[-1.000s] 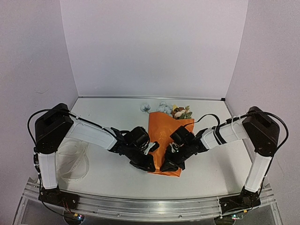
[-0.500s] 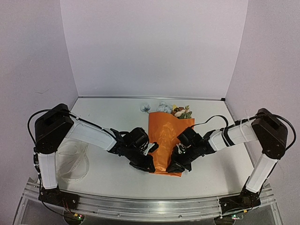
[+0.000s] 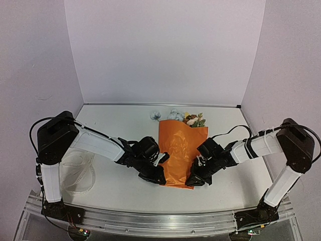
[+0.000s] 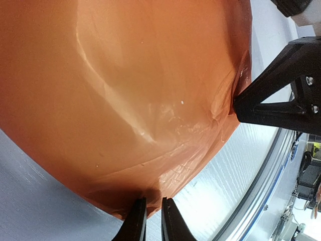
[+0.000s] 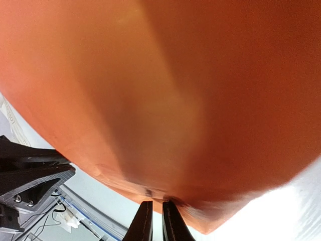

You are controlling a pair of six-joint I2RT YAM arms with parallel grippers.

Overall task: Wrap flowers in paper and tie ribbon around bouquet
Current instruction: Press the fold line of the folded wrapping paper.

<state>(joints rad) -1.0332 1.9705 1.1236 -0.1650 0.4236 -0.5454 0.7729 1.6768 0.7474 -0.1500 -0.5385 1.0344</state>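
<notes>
At desk (image 3: 115,125) centre: paper (image 3: 178,150) folded over flowers (image 3: 193,120), blooms showing at far end. Left gripper (image 4: 153,221) and right gripper (image 5: 157,221) each pinch paper's near edge. Ribbon (image 3: 80,173) loose near-left; tying not yet begun.

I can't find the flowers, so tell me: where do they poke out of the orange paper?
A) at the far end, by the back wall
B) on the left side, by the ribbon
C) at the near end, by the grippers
A: the flowers show only past the orange paper's far edge, while the left gripper and right gripper pinch its near end.
</notes>
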